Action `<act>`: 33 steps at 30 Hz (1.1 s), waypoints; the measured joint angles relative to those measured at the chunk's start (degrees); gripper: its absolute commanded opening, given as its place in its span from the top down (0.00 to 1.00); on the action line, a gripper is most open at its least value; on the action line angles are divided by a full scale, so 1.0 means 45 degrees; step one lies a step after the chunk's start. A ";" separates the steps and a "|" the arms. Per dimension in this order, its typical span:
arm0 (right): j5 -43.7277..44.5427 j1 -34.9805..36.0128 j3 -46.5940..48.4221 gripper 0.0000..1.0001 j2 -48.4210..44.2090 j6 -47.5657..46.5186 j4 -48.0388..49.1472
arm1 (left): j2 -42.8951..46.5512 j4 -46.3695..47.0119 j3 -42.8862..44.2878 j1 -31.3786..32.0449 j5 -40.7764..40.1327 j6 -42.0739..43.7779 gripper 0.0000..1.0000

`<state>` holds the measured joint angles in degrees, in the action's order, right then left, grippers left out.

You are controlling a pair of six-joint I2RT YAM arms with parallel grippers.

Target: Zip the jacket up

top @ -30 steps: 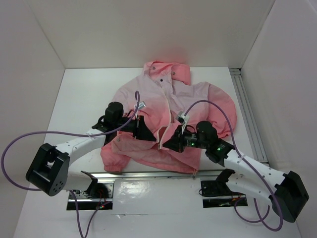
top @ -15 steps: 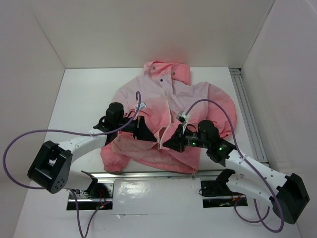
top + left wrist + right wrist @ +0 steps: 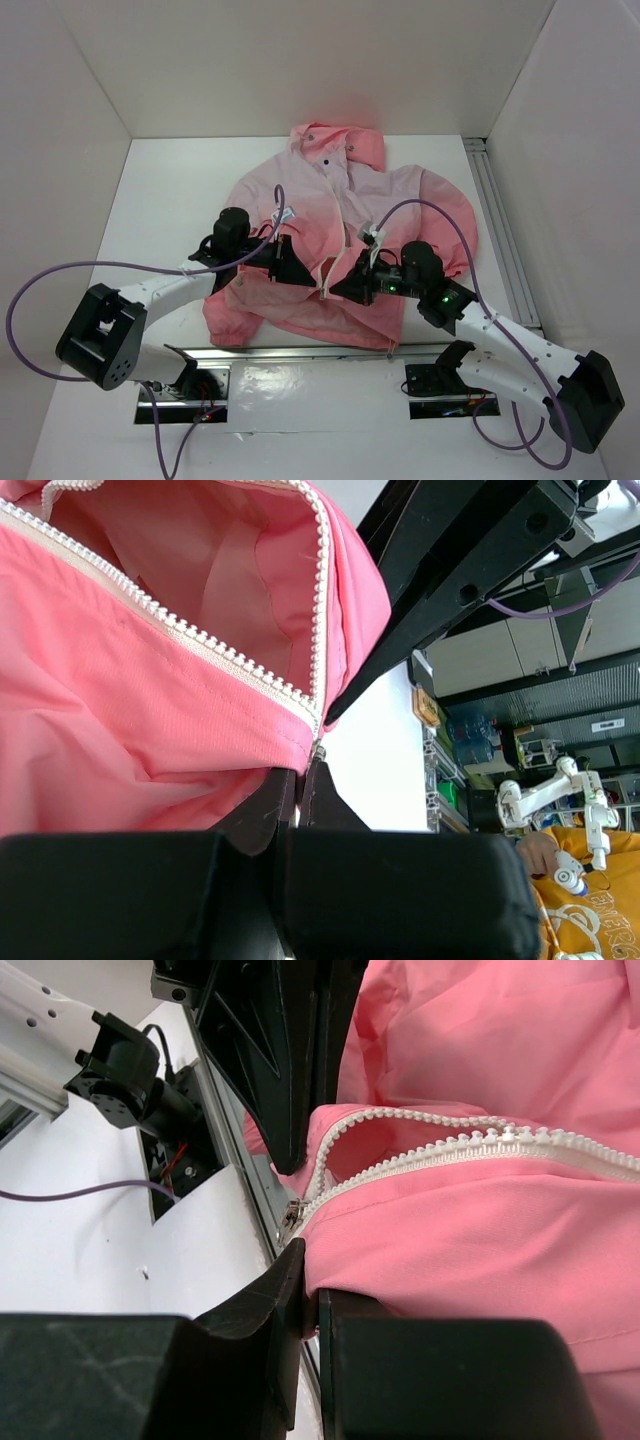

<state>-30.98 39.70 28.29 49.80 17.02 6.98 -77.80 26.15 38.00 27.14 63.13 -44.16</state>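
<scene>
The pink jacket (image 3: 345,195) lies flat on the white table, hood to the far side, with its front open at the bottom. My left gripper (image 3: 316,283) and right gripper (image 3: 333,291) meet tip to tip at the hem. The left gripper (image 3: 299,780) is shut on the hem corner beside the white zipper teeth (image 3: 200,645). The right gripper (image 3: 310,1290) is shut on the opposite hem corner, just below the metal zipper slider (image 3: 292,1222). The two rows of teeth spread apart above the hem.
An aluminium rail (image 3: 500,235) runs along the table's right side and a metal strip (image 3: 300,352) along the near edge under the hem. White walls close in the back and both sides. Purple cables (image 3: 60,275) loop off both arms.
Both grippers keep their hold on the hem corners. The arms have shifted only very slightly.
</scene>
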 measured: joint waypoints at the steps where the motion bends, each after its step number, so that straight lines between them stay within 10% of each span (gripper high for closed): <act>1: 0.0005 0.0000 0.0000 1.00 0.0000 0.0005 0.0000 | 0.0000 0.0015 0.0000 0.0000 0.0000 -0.0005 1.00; 33: -0.0194 -0.0112 0.0000 1.00 -0.0034 0.0000 -0.0039 | 0.0000 0.0476 -0.0005 0.0000 0.0015 -0.0607 1.00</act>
<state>-31.86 39.20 28.29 49.65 17.02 6.81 -77.80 28.29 37.98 27.14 63.20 -46.89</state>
